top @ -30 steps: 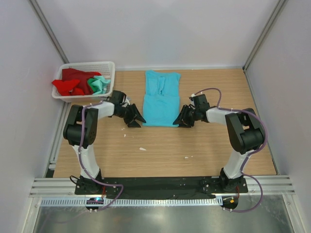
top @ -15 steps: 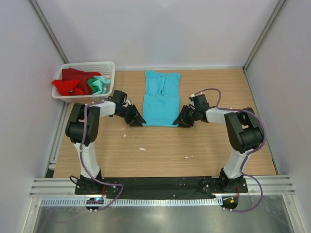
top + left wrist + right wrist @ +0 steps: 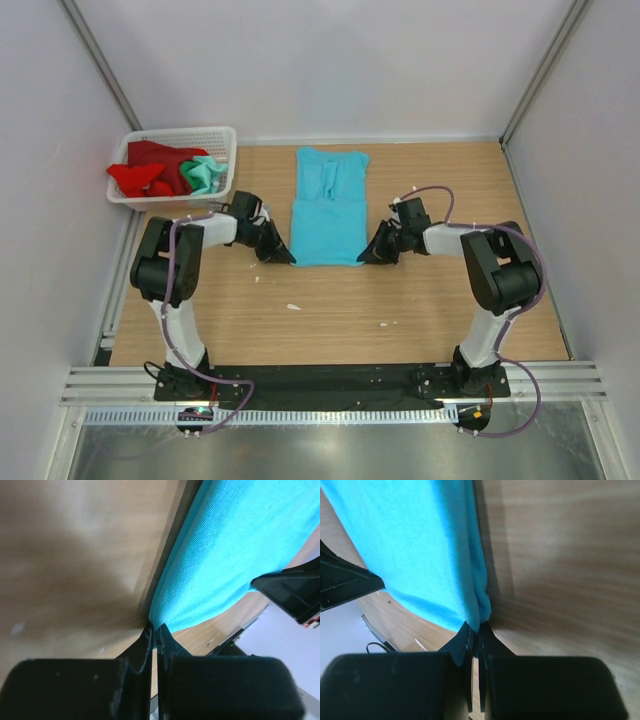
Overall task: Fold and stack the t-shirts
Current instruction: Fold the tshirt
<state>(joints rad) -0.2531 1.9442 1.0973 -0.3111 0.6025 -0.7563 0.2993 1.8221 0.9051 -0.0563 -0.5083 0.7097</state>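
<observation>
Far left: red shirt (image 3: 145,172) and mint shirt (image 3: 205,176) heaped in a basket (image 3: 226,134). Left pincer (image 3: 284,256) clamped on the near-left corner of the turquoise shirt (image 3: 328,215), flat on the table (image 3: 330,310); right pincer (image 3: 367,256) clamped on the near-right corner. Looks soft, light, limp — likely to sag, so best gripped at corners. Smooth wood, white walls (image 3: 320,60) close around.

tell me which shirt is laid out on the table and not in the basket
The turquoise t-shirt, spread on the wooden table. The red t-shirt and mint green t-shirt sit crumpled in the white basket.
</observation>
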